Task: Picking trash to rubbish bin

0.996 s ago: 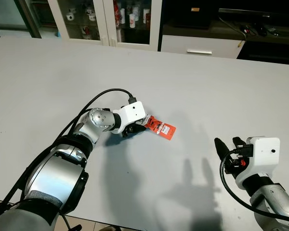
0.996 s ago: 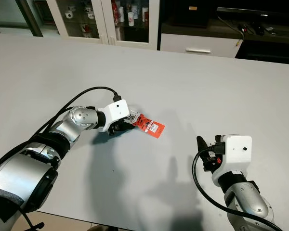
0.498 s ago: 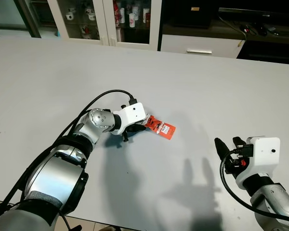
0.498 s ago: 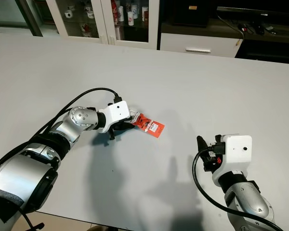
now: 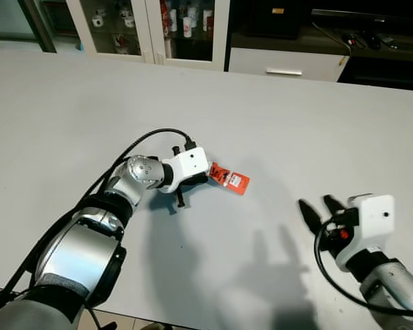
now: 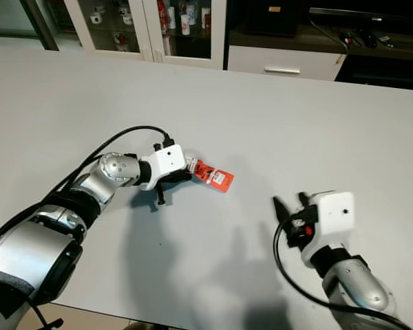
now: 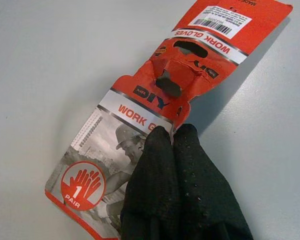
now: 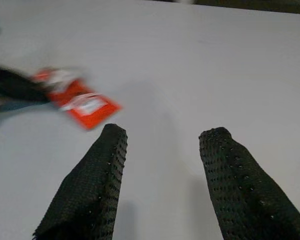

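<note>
Left pincer (image 7: 172, 137) pinches the orange label (image 7: 190, 75), covering its lower print.

A wide, pale grey table (image 5: 275, 117) carries everything here, and its smooth top reaches from the near edge up to the cabinets at the far side. On it lies one flat orange-red card package (image 5: 229, 179), printed with "WORK GLOVES"; its far end seems to rest on the surface, though the near end may be lifted a little. Dark shadows fall on the table beside and below the package.
</note>
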### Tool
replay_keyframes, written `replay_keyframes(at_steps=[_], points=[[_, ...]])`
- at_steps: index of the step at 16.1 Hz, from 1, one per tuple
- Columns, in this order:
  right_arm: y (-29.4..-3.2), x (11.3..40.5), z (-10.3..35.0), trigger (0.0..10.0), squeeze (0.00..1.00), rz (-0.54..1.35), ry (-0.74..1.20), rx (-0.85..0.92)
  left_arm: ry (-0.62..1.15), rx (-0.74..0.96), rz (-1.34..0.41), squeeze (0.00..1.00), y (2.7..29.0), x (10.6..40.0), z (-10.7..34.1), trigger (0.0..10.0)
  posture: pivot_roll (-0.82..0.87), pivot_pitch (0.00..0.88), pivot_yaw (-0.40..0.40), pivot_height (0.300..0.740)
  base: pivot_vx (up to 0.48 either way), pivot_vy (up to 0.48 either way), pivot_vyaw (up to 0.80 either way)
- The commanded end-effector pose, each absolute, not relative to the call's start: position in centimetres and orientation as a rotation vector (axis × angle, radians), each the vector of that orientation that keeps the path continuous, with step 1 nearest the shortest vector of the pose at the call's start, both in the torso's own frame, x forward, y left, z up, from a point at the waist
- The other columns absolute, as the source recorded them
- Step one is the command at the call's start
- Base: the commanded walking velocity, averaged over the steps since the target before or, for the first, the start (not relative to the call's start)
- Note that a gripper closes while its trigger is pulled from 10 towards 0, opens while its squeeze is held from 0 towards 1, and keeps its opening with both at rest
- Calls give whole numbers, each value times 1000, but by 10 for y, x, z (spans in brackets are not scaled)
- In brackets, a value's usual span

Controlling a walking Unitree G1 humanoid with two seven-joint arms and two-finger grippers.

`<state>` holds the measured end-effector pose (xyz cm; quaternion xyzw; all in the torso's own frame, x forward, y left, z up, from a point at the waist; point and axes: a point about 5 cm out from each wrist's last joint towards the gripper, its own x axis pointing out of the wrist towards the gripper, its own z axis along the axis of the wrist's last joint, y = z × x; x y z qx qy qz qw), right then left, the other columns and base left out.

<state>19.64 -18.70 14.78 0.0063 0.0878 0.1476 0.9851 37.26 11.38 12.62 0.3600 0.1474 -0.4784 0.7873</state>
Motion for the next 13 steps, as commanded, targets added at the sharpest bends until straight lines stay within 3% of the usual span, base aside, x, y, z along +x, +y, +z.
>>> replay_keyframes(at_steps=[1,4,6,10,13], points=[[-179,191,149,10000,0,414,185,39,463,759,-1026,0,132,361,99,0,-227,115,10,740,0,0,0],[-173,192,146,10000,0,489,188,57,419,662,-964,0,142,365,106,0,-197,89,40,740,0,0,0],[-164,200,140,10000,0,504,167,99,318,440,-856,0,157,372,123,0,-153,56,55,740,0,0,0],[-152,205,132,10000,0,548,162,127,186,313,-791,0,177,371,136,0,-114,24,44,740,0,0,0],[-158,220,132,10000,0,446,132,120,-91,145,-719,0,176,355,171,0,-81,0,23,740,0,0,0]])
